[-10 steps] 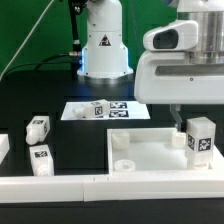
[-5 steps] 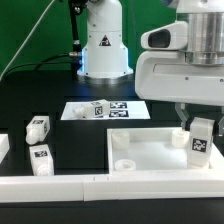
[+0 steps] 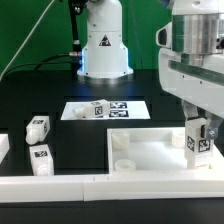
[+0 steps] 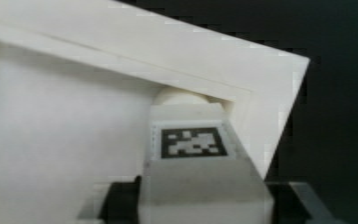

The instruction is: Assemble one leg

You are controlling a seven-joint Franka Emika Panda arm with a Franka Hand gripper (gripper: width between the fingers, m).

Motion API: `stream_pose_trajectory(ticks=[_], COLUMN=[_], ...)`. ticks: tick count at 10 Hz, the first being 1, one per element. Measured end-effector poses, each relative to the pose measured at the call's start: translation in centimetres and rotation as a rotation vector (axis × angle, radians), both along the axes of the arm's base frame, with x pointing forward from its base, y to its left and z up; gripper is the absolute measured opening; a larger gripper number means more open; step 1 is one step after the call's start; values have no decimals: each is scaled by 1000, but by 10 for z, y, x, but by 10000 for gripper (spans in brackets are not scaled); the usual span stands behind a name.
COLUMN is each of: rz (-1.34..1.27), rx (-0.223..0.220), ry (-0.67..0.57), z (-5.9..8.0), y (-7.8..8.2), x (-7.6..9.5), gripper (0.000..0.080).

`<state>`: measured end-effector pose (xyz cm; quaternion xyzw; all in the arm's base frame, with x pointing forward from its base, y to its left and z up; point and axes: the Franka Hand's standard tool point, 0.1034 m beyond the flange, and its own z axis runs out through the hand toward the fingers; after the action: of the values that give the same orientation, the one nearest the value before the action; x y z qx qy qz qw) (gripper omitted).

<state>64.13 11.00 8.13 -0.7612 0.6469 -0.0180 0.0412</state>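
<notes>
The claw (image 3: 199, 128) is closed on a leg (image 3: 198, 143), which hangs upright between its fingers, tag facing out. The leg sits over the corner of the tabletop (image 3: 150, 150) at the exterior view's right, its lower end at a corner socket (image 4: 190, 99). Two more legs (image 3: 38, 128) lie close together on the black surface.
</notes>
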Motion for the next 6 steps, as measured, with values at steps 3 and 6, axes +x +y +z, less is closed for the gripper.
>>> stream_pose_trajectory(ticks=[3, 6], rz=[42, 592], rx=[-5, -38], ry=[1, -10], z=[-1, -2], y=[0, 9], x=[-1, -2], gripper=[286, 635])
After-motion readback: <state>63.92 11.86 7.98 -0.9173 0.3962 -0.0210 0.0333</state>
